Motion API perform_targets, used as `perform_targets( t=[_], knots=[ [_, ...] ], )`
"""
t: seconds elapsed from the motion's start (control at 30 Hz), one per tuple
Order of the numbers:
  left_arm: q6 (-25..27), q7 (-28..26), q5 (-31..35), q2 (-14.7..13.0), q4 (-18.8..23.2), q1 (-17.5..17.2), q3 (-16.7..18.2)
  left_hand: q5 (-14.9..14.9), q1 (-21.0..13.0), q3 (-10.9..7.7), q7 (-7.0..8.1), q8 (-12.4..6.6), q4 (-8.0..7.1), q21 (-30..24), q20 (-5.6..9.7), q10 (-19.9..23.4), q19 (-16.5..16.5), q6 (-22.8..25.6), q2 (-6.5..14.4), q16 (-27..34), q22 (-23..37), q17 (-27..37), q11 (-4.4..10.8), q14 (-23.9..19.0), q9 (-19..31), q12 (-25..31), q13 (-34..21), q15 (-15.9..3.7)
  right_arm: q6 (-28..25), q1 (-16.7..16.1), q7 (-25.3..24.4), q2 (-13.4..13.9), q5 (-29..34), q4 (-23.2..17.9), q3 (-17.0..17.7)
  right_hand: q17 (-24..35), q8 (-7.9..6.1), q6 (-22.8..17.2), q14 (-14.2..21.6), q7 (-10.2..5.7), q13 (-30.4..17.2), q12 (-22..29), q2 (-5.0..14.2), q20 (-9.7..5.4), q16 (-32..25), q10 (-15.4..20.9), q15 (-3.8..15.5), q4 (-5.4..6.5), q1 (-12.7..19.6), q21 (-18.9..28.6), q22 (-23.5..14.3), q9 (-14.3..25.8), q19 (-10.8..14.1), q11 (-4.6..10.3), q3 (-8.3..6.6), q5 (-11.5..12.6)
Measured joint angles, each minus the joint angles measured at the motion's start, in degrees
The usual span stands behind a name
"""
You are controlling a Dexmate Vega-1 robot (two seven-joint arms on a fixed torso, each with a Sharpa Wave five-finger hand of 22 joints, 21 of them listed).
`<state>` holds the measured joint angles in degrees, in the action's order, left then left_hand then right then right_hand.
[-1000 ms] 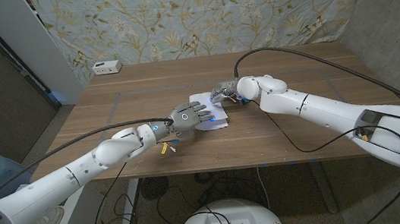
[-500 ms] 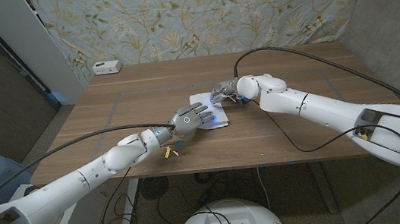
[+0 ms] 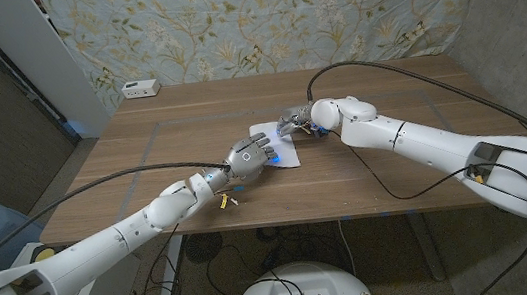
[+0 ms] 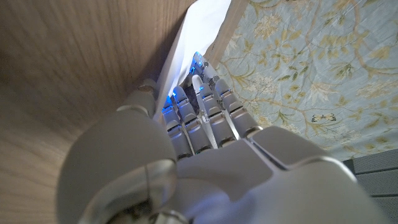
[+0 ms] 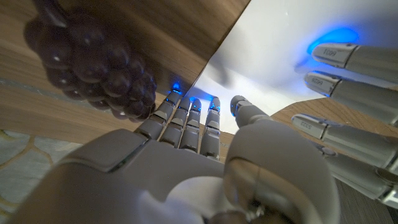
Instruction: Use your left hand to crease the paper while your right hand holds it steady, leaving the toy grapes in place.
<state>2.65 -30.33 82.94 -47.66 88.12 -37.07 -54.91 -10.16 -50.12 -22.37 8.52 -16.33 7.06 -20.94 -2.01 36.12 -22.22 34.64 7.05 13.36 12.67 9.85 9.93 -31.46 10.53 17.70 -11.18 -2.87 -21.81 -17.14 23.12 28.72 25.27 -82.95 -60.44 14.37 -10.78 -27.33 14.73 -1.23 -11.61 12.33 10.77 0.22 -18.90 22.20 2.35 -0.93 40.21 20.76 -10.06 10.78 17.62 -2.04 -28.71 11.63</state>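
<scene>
Paper (image 3: 274, 143) lies white near the middle of the wooden desk (image 3: 397, 171) in the head view, with both hands meeting over it. The left hand (image 3: 251, 155) lies on the paper's near left part, back up, fingers half curled over the sheet and gripping nothing. The right hand (image 3: 297, 119) sits at the paper's far right edge, its fingers down on the sheet there. A white box (image 3: 140, 88) stands at the desk's far left corner, well apart from everything else, and a floral curtain (image 3: 258, 17) hangs behind the desk.

From the left wrist view, the left hand (image 4: 205, 130) reaches along the desk (image 4: 74, 68) with its fingers (image 4: 202, 102) partly bent and close together, lying on the paper (image 4: 202, 25) (blue light glows at their tips). Nothing is held between them.

From the right wrist view, the right hand (image 5: 186, 143) has its fingertips (image 5: 189, 115) pressed on the edge of the paper (image 5: 267, 56), holding nothing in its grasp. The toy grapes (image 5: 93, 59), a dark purple bunch, sit on the desk (image 5: 186, 25) just beside those fingertips and off the sheet; whether they touch the hand I cannot tell. The left hand's fingers (image 5: 348, 84) come in from the opposite side, spread and lying on the paper, one tip lit blue.
</scene>
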Motion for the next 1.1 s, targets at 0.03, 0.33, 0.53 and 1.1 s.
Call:
perform_targets(
  t=[0.03,0.33,0.53,1.1],
  knots=[
    [0.09,0.0,-0.08,0.07,-0.01,0.0,-0.01,0.0,0.19,-0.03,0.0,0.21,-0.03,-0.12,0.11,0.0,-0.26,0.0,0.45,0.0,0.0,0.0,0.0,-0.28,0.0,-0.06,0.0,-0.13,0.0,0.01,0.01,-0.01,0.0,0.02,0.0,0.0,0.0,0.0,0.0,0.0,0.0,0.0,0.0,0.0,0.0,0.0,0.0,0.0,0.0,0.0,-0.01,0.0,0.0,0.0,0.0,0.0],
    [2.72,3.68,-5.37,0.69,0.59,-0.94,0.77,0.0,2.34,-1.17,-2.18,2.85,-2.29,-1.73,-0.75,-2.51,-2.06,-2.37,2.93,-0.97,0.27,0.0,-2.06,-0.97,0.0,-2.66,0.0,-0.21,0.09,0.27,0.03,-0.28,0.08,0.47,-0.13,0.0,0.0,0.0,0.0,0.0,0.01,0.0,0.0,0.0,0.0,0.0,0.0,0.03,0.0,0.01,-0.11,-0.01,0.0,0.0,0.03,0.0],
    [3.04,7.29,-10.46,1.27,1.46,-1.56,2.4,0.0,2.94,-1.63,-2.36,3.29,-2.96,-2.28,-0.35,-2.89,-3.09,-2.81,3.53,-1.16,0.27,0.15,-2.44,-1.54,0.29,-2.88,-0.01,-0.17,0.19,0.38,0.04,-0.37,0.09,0.68,-0.18,0.01,0.0,0.0,0.02,0.0,0.02,0.0,0.01,0.0,0.0,0.22,-0.02,0.25,0.0,-0.01,-0.05,-0.01,0.0,-0.22,0.25,0.0],
    [-1.88,14.61,-26.16,2.92,0.71,-0.55,6.18,0.0,4.93,-4.65,-3.82,2.23,-6.21,-3.46,-0.28,3.97,-3.16,5.67,4.13,-1.16,0.54,0.16,-3.46,-6.09,0.27,-2.21,-0.01,-0.69,0.9,0.13,-0.78,-0.17,-0.23,0.87,0.28,0.01,0.0,0.0,0.11,0.0,0.02,0.0,0.01,0.12,0.0,0.22,-0.11,0.06,0.0,-0.21,-0.06,-0.01,0.12,-0.21,0.43,0.0]
  ],
)
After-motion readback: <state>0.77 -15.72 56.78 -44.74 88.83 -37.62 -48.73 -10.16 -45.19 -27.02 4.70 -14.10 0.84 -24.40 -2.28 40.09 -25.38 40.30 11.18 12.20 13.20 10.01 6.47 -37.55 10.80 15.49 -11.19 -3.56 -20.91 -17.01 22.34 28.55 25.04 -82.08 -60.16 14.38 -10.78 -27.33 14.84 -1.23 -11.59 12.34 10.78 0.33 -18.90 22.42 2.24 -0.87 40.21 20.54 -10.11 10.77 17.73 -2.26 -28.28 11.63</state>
